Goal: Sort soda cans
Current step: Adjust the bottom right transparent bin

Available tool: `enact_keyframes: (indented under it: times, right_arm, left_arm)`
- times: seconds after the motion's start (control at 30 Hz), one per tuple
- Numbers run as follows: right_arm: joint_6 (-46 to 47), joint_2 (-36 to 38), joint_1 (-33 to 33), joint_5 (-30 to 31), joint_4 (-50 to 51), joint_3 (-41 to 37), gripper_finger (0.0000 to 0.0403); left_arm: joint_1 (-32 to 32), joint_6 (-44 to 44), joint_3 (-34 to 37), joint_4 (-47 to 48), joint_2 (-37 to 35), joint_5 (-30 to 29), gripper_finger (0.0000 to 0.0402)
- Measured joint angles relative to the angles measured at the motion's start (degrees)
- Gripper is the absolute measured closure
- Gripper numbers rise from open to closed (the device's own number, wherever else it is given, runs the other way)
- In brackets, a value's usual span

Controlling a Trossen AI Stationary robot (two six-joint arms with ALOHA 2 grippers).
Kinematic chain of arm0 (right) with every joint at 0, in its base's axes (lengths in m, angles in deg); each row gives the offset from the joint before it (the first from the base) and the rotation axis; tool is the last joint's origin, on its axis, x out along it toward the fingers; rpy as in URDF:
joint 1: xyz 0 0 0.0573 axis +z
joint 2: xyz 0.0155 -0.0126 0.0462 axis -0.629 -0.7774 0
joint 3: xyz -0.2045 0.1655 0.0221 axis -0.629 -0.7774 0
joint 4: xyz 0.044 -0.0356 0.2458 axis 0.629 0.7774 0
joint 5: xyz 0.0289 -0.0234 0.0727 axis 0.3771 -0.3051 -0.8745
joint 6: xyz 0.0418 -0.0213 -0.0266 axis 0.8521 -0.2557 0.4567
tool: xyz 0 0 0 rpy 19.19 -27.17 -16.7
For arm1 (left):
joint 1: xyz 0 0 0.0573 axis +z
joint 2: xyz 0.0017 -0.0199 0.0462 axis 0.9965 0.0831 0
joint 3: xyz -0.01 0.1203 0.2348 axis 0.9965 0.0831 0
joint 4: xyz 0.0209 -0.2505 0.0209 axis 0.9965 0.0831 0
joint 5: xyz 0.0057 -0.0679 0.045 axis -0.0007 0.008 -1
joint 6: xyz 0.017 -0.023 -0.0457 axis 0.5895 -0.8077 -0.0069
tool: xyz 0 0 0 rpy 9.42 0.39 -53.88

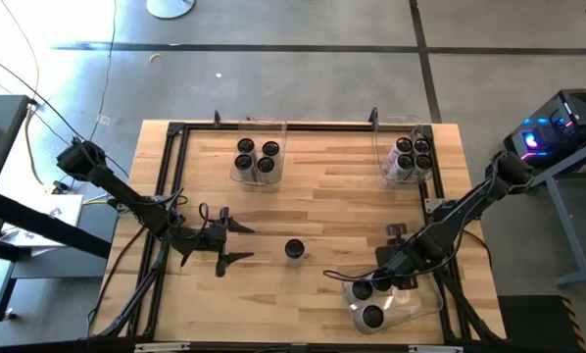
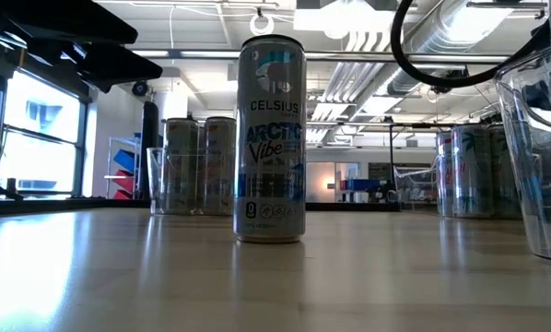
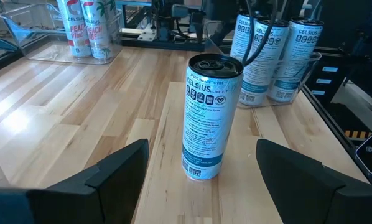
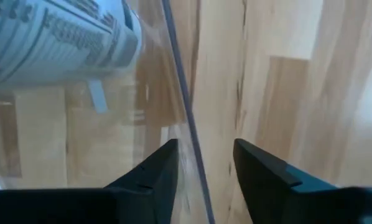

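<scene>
Can upright alone mid-worktop, ready for pickup | left hand wide open, empty, facing it | right hand part-open astride near bin wall, gripping nothing.

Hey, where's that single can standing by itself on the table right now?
In the high view, the lone can stands upright mid-table toward the near edge, just ahead of the open left gripper.
</scene>
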Motion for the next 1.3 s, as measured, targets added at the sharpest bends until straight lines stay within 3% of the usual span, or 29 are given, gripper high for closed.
enact_keyframes:
  times: [0.33, 0.63, 1.3]
  right_arm:
    - [0.8, -0.1, -1.0, -0.1, -1.7, -0.4, 0.0392]
    - [2.3, -0.1, -1.9, 2.4, -1.4, -0.4, 0.0392]
    - [-9.8, -0.2, -19.4, 2.5, -4.2, -0.6, 0.0398]
  left_arm:
    - [0.0, 0.0, 0.0, -0.3, 0.0, 0.0, 0.0110]
    - [0.0, 0.1, 0.0, -0.3, 0.0, 0.0, 0.0110]
    - [0.0, 0.2, 0.0, -0.3, 0.0, 0.0, 0.0110]
